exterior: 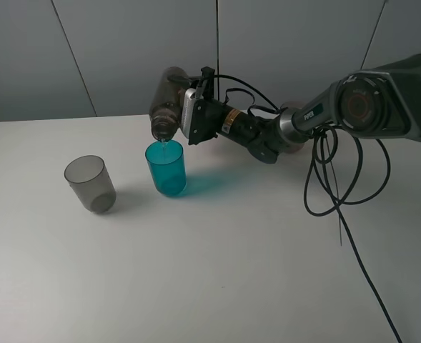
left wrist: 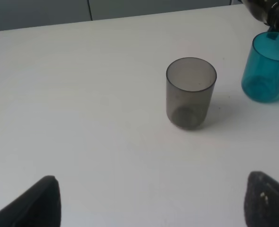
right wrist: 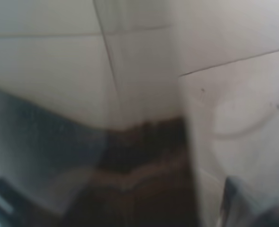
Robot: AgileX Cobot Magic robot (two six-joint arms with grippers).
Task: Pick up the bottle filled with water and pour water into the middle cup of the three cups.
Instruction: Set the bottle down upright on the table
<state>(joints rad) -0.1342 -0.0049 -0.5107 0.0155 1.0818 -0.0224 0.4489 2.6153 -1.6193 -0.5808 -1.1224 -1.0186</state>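
Observation:
My right gripper (exterior: 187, 113) is shut on the smoky brown bottle (exterior: 169, 96), which is tipped steeply with its mouth down. The mouth hangs just over the rim of the teal-blue middle cup (exterior: 166, 170), and a thin thread of water runs into it. Left of that stands the smoky grey cup (exterior: 90, 184). A pinkish patch behind the right arm (exterior: 290, 106) may be the third cup, mostly hidden. In the left wrist view the grey cup (left wrist: 190, 92) is right of centre, with the teal cup (left wrist: 267, 71) and the bottle mouth (left wrist: 268, 10) beyond it. My left gripper (left wrist: 151, 203) is open and empty. The right wrist view shows only the blurred bottle (right wrist: 144, 156).
Black cables (exterior: 339, 186) hang from the right arm and trail across the white table (exterior: 217, 286) on the right side. A grey panelled wall stands behind the table's far edge.

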